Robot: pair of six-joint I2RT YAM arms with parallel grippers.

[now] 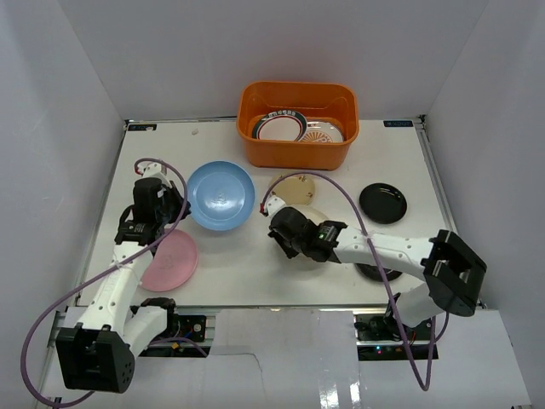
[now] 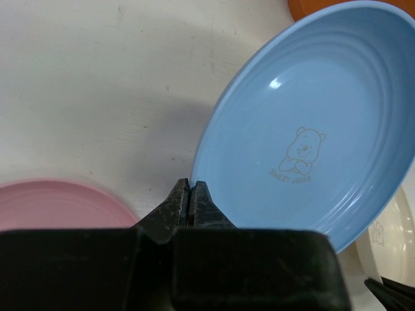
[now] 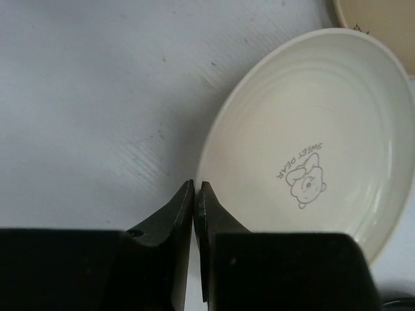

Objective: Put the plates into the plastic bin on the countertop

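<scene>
Countertop (image 1: 243,273) is carrying six plates outside the orange bin (image 1: 298,153). The bin is holding only the two white patterned plates (image 1: 281,126), so I am judging the job about a quarter done. Light blue plate (image 2: 305,129), pink plate (image 1: 170,260), cream plate (image 3: 311,149), two black plates (image 1: 382,203) and small tan plate (image 1: 298,187) are waiting. My left gripper (image 2: 189,191) is sitting clenched at the blue rim and my right gripper (image 3: 195,191) at the cream rim. I cannot tell whether either is pinching its rim.
</scene>
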